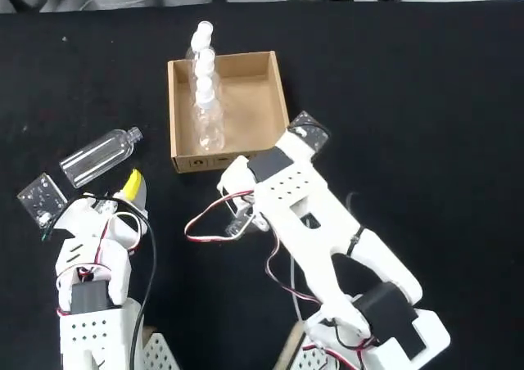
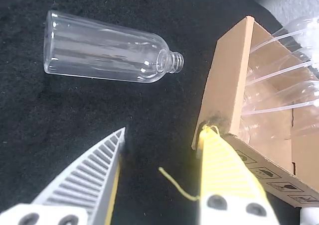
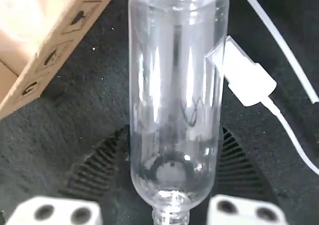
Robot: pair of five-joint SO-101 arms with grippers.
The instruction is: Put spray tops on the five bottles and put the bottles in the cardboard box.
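Bottles with spray tops (image 1: 205, 100) sit in the cardboard box (image 1: 254, 112). One bare bottle (image 1: 102, 155) lies on the desk (image 1: 409, 100) at the box's 8 o'clock, with the left claw (image 2: 162, 133) apart near it. Right claw (image 3: 172, 145) is clamped on another bottle (image 3: 174, 85), a loose spray top (image 3: 244, 78) beside it

In the high view, your right arm (image 1: 303, 214) hides the held bottle (image 3: 174, 100) just in front of the cardboard box (image 1: 279, 92). Inside the box the clear bottles (image 1: 209, 116) overlap, so you cannot count them. The held bottle's neck is cut off at the right wrist view's edge. So is the spray top's (image 3: 244, 78) tube, on the side away from the box.
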